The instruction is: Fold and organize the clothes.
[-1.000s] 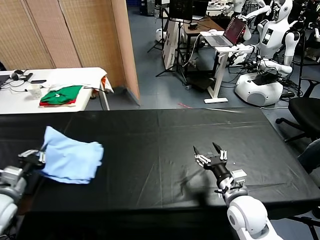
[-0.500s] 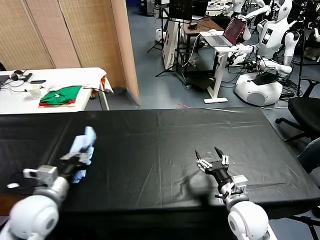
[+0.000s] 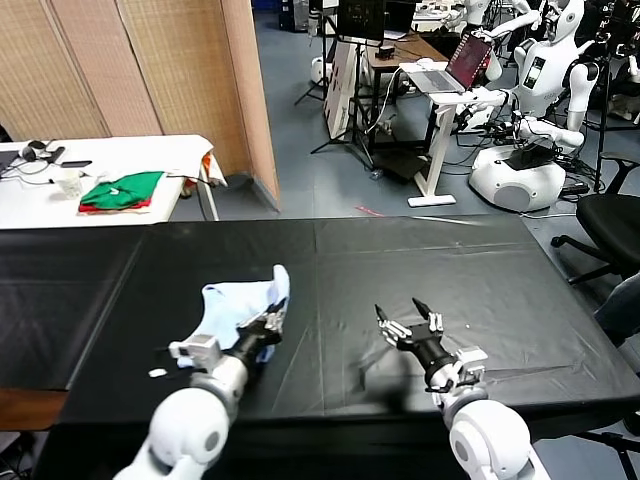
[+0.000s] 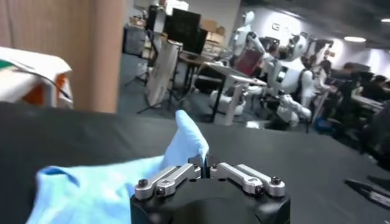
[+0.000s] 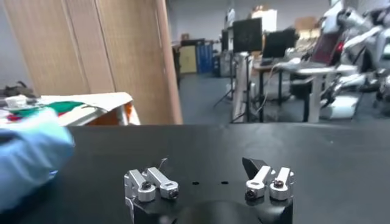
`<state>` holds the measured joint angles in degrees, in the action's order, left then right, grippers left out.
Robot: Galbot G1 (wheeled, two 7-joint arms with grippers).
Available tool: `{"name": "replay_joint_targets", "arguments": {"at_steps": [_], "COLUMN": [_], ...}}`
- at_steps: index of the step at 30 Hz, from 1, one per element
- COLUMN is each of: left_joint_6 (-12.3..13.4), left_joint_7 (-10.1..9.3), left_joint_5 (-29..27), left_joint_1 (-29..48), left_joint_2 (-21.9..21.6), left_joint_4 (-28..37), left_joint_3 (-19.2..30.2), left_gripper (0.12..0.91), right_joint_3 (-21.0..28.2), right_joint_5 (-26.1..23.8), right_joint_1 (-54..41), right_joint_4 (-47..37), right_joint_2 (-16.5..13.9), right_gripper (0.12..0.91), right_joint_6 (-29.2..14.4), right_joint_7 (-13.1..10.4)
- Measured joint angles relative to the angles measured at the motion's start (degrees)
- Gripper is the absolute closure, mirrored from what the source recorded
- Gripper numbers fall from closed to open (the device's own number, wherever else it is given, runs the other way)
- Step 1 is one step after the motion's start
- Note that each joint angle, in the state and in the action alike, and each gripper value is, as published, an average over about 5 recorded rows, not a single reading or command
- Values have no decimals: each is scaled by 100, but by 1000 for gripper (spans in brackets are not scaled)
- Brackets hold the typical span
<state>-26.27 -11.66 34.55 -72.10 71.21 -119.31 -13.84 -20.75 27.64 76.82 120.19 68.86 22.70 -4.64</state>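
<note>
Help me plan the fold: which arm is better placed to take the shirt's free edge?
Probably right: the right gripper is open and empty beside the T-shirt, while the left gripper is shut on it.

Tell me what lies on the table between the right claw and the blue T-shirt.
Nothing: in the head view only bare black table separates the open right claw from the T-shirt pinched in the left claw.

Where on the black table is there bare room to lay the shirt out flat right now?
Bare black table runs from the light-blue T-shirt across to the far right edge, behind the open right gripper. Another free patch lies left of the shirt, toward the table's left end. It is crowded only near the front edge, where the left gripper, shut on the shirt, and the right gripper sit.
</note>
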Motion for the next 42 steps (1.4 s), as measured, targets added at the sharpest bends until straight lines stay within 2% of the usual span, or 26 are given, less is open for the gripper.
{"name": "replay_joint_targets", "arguments": {"at_steps": [3,4,10,12,15,18,26,33,36,42], "left_joint_6": [83,126,514,616,742,845,979,1017,1015,1008], "left_joint_7": [187,249,707,770,779,763,741,709,683,623], "left_joint_5": [-213,-266,-414,-462,-620,-758,-928,-983,-977,-973], "left_joint_1": [60,66,55,78,145,175,2,-235,-327,-473], "left_joint_2": [203,245,251,208,122,-16,-454,-602,-652,-678], "left_joint_4": [137,162,146,130,132,117,-15,-210,-306,-437], "left_joint_3": [130,151,110,66,-39,-196,-625,-811,-895,-1038], "left_gripper": [817,780,424,292,162,128,123,123,123,123], "right_joint_3": [100,132,270,326,453,607,927,998,1004,1024], "right_joint_5": [225,318,686,787,1036,1308,1692,1789,1790,1781], "right_joint_1": [-41,-56,-147,-195,-300,-431,-719,-837,-859,-917], "right_joint_4": [2,3,-30,-72,-174,-316,-752,-1088,-1199,-1349], "right_joint_2": [3,-2,-88,-94,-44,63,372,547,613,703], "right_gripper": [118,118,118,118,118,118,125,204,286,638], "right_joint_6": [140,197,429,478,575,656,715,704,690,695], "right_joint_7": [9,15,85,42,-131,-280,-467,-553,-556,-552]}}
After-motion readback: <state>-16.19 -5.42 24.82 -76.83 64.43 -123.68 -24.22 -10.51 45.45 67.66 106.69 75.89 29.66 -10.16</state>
